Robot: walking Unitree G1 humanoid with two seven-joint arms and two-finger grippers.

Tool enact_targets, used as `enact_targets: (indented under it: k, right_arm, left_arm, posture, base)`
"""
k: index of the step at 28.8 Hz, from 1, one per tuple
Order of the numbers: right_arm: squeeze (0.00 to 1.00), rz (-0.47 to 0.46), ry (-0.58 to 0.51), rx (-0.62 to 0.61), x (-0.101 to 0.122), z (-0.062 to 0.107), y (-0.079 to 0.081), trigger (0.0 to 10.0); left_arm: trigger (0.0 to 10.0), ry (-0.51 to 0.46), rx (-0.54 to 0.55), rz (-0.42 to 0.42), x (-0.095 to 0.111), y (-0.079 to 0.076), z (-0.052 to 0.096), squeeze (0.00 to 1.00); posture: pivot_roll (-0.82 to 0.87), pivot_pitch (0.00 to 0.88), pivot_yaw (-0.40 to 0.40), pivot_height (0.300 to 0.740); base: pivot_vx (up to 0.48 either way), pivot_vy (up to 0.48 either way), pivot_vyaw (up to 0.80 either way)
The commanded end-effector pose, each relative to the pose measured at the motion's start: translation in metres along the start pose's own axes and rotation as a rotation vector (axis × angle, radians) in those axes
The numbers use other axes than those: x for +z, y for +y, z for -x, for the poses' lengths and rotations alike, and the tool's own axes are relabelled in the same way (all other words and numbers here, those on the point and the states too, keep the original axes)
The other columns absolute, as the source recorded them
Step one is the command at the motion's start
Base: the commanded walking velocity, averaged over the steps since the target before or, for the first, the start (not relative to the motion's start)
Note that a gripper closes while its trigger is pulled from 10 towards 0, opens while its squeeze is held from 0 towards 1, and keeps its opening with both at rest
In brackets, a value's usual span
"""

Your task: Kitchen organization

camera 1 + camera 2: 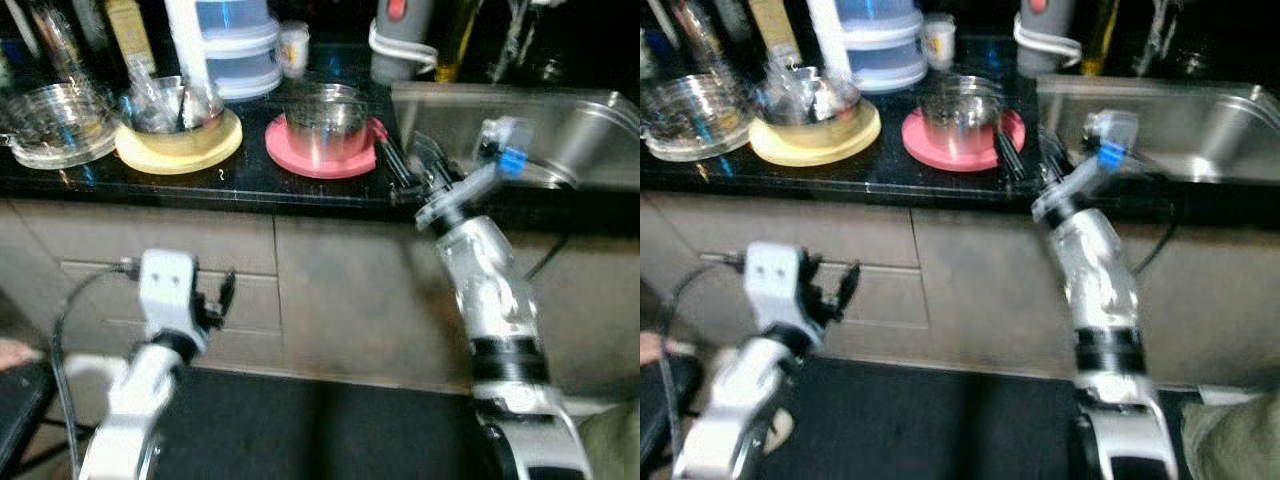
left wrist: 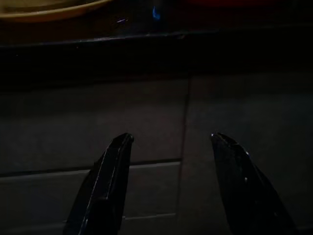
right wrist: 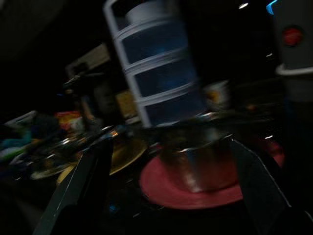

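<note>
A steel pot (image 1: 326,118) stands on a pink plate (image 1: 318,158) on the black counter (image 1: 200,180). My right gripper (image 1: 408,165) is raised to the counter's front edge, just right of the pink plate. It is open and holds nothing. In the right wrist view its fingers (image 3: 83,181) frame the pot (image 3: 195,161) from a short way off. My left gripper (image 1: 218,298) hangs low in front of the drawer (image 1: 250,300). In the left wrist view that gripper (image 2: 171,139) is open and empty.
On the counter's left part stand a yellow plate (image 1: 180,148) holding shiny vessels, a glass bowl (image 1: 55,122) and stacked blue-and-white containers (image 1: 238,45). A grey appliance (image 1: 400,35) stands behind the pot. The steel sink (image 1: 570,115) lies on the right. A dark mat (image 1: 320,420) covers the floor.
</note>
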State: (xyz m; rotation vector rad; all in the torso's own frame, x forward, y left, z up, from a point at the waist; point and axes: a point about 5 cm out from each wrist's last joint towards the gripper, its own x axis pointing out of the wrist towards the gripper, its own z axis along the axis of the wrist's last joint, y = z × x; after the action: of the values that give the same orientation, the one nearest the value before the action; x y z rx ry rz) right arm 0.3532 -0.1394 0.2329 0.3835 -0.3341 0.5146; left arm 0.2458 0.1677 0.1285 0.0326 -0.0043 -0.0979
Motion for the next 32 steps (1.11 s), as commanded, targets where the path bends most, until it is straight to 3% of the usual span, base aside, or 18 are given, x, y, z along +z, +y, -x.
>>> enact_targets:
  k: [1,16,21,27,30,32]
  right_arm:
    - [0.00,-0.005,-0.020,-0.004,0.005,0.002,-0.003,10.0]
    - [0.00,-0.010,-0.044,0.060,0.011,-0.008,0.006,10.0]
    - [0.00,0.031,-0.047,0.080,0.015,-0.013,0.010,10.0]
    - [0.00,0.134,-0.124,0.111,0.054,-0.025,0.007,10.0]
    - [0.00,0.147,-0.135,0.117,0.060,-0.026,0.006,10.0]
    - [0.00,0.231,-0.143,0.176,0.080,-0.030,0.007,10.0]
  left_arm:
    - [10.0,0.012,-0.025,0.000,-0.001,-0.007,0.002,0.00]
    - [10.0,-0.008,-0.105,-0.079,0.009,-0.023,0.006,0.00]
    - [10.0,-0.013,-0.122,-0.078,0.010,-0.029,0.006,0.00]
    - [10.0,-0.003,-0.206,-0.048,0.009,-0.043,0.005,0.00]
    - [10.0,-0.001,-0.225,-0.042,0.009,-0.046,0.006,0.00]
    - [10.0,0.020,-0.286,-0.037,0.005,-0.057,0.007,0.00]
  posture:
    - [0.04,0.011,-0.030,0.740]
    - [0.05,0.000,-0.038,0.740]
    - [0.05,0.000,-0.038,0.740]
    - [0.05,0.000,-0.035,0.740]
    - [0.05,0.000,-0.034,0.740]
    - [0.04,0.000,-0.032,0.740]
  base:
    - [0.386,0.000,0.00]
    - [0.386,0.000,0.00]
    - [0.385,0.000,0.00]
    - [0.256,0.000,0.00]
    - [0.000,0.000,0.00]
    - [0.000,0.000,0.00]
